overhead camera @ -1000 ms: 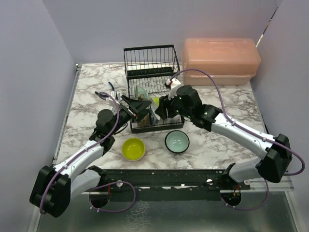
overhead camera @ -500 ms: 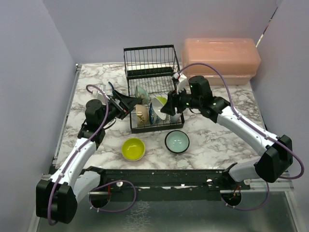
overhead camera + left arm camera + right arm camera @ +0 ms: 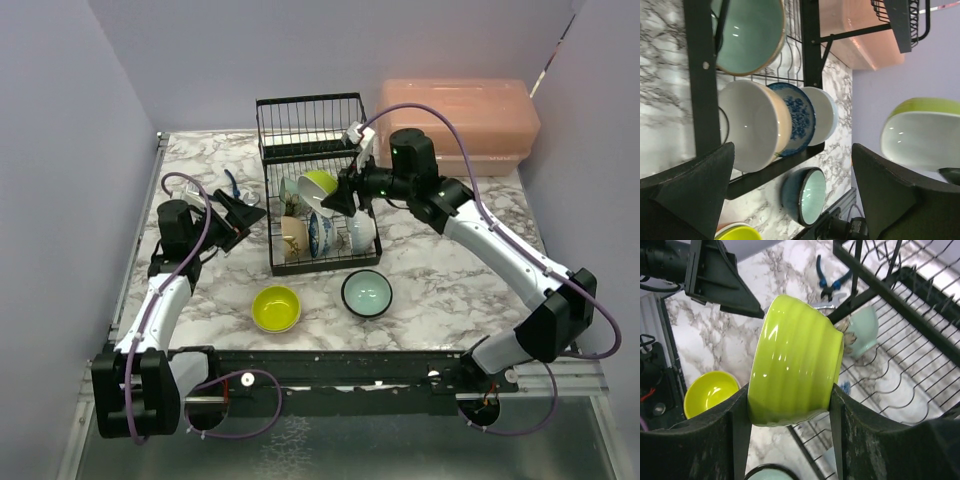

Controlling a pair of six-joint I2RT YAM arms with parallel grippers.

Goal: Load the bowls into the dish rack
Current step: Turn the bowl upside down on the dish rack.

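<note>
The right pincer (image 3: 789, 405) is being kept clamped on a yellow-green bowl (image 3: 795, 365), one finger on its open white side and the other on its outside. The bowl is being carried tipped on its side, jutting out past the fingertips, raised over the lower tier of the dish rack (image 3: 310, 112) and just in front of the upper shelf. Below it, four bowls are being held on edge in the lower tier's slots: a pale teal bowl (image 3: 747, 32) towards the back, then a beige-patterned bowl (image 3: 752, 125), a blue-patterned bowl (image 3: 797, 120) and a white bowl (image 3: 822, 115) in a row. The left pincer (image 3: 242, 210) is being held with its fingers wide apart and nothing between them, just left of the rack. On the tabletop (image 3: 450, 290) in front of the rack, a yellow bowl (image 3: 276, 308) and a teal bowl with a dark outside (image 3: 367, 293) are being left upright, side by side and apart.
</note>
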